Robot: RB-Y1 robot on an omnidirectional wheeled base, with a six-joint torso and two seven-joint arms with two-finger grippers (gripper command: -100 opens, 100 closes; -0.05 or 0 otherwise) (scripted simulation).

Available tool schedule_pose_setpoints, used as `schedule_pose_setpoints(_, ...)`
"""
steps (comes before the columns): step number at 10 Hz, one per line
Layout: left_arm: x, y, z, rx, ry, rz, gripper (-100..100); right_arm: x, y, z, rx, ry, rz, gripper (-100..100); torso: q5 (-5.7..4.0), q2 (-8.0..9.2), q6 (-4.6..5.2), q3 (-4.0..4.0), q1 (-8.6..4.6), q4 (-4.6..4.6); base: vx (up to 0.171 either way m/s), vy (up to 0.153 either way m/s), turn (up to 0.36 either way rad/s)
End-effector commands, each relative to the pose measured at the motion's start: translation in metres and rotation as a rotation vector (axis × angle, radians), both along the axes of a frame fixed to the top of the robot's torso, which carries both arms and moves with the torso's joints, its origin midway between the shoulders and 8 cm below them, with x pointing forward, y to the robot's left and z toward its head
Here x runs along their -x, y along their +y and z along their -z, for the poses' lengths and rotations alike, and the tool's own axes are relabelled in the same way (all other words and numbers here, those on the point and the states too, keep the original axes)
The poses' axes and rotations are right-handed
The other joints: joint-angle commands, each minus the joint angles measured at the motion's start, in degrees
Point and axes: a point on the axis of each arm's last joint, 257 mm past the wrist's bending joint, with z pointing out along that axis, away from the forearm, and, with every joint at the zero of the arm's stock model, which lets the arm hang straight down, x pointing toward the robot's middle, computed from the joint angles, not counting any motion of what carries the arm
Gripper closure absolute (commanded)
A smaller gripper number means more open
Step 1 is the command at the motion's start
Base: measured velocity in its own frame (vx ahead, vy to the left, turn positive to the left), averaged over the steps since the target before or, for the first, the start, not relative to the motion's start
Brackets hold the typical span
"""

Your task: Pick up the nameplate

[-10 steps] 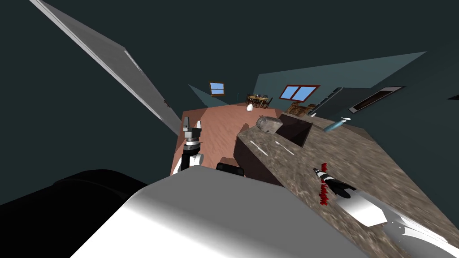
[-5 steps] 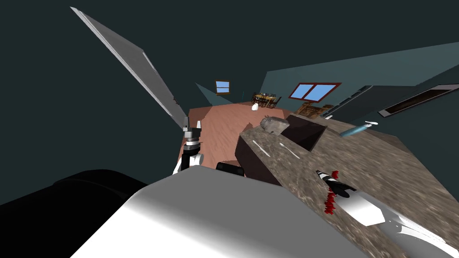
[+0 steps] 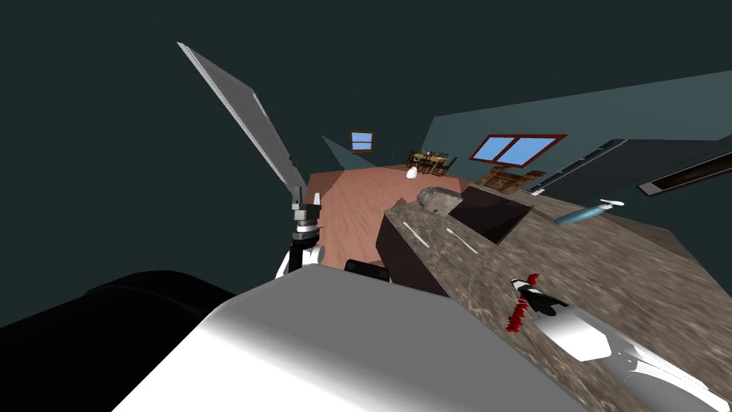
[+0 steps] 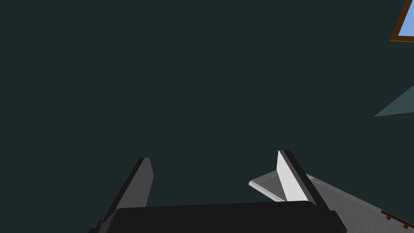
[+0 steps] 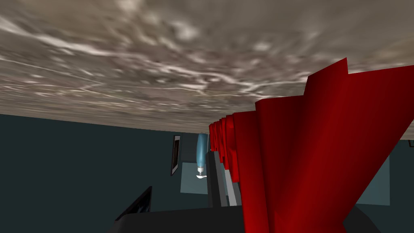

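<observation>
Right claw (image 3: 522,288) is squeezed shut on the red nameplate (image 5: 307,162). One thin grey finger (image 5: 218,178) presses on the side of the red thing, and the other finger is hidden behind it. The nameplate is folded in zigzags, like a paper fan. In the head view, red bits of it stick out on both sides of the claw. It is at the near part of the brown, stony surface (image 3: 629,286), not far from the edge on my side. I cannot tell if it touches the surface or hangs just over it. My right arm reaches in low over the surface from the right.

Further along the surface lie two thin white sticks (image 3: 415,235), near each other but not touching. Past them a dark thing stands up on the surface. A grey lumpy thing (image 3: 439,199) sits just beside the dark thing's far corner. A blue spray bottle (image 3: 587,212) stands on the other side of the dark thing, well apart from the claw.

Left claw (image 3: 306,197) is over the reddish wood floor (image 3: 350,207), away from the surface. Its two fingers stand wide apart and grip nothing. A grey door (image 3: 243,121) stands behind it.
</observation>
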Motion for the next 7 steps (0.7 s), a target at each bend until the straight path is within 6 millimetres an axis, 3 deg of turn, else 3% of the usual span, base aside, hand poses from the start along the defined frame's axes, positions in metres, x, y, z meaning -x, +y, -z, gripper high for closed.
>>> schedule_pose_setpoints(1, 0.0, 0.0, 0.0, 0.0, 0.0, 0.0, 0, 0.0, 0.0, 0.0, 0.0, 0.0, 0.0, 100, 0.0, 0.0, 0.0, 0.0, 0.0, 0.0, -0.003, -0.001, 0.01)
schedule_pose_setpoints(3, 0.0, 0.0, 0.0, 0.0, 0.0, 0.0, 0, 0.0, 0.0, 0.0, 0.0, 0.0, -0.001, 100, 0.0, -0.07, 0.04, -0.04, -0.02, -0.02, 0.0, 0.0, 0.0)
schedule_pose_setpoints(4, 0.0, 0.0, 0.0, 0.0, 0.0, 0.0, 0, 0.0, 0.0, 0.0, 0.0, 0.0, -0.001, 0, 0.0, -0.08, 0.04, -0.05, -0.02, -0.02, 0.0, 0.0, 0.0)
schedule_pose_setpoints(5, 0.0, 0.0, 0.0, 0.0, 0.0, 0.0, 0, -0.006, 0.004, -0.001, -0.004, -0.003, -0.016, 100, 0.0, -0.08, 0.04, -0.05, -0.02, -0.02, 0.051, 0.041, -0.194)
schedule_pose_setpoints(7, 0.0, 0.0, 0.0, 0.0, 0.0, 0.0, 0, -0.018, 0.013, -0.006, -0.004, -0.005, -0.077, 100, 0.06, -0.32, 0.21, -0.19, 0.18, -0.09, 0.128, 0.059, -0.342)
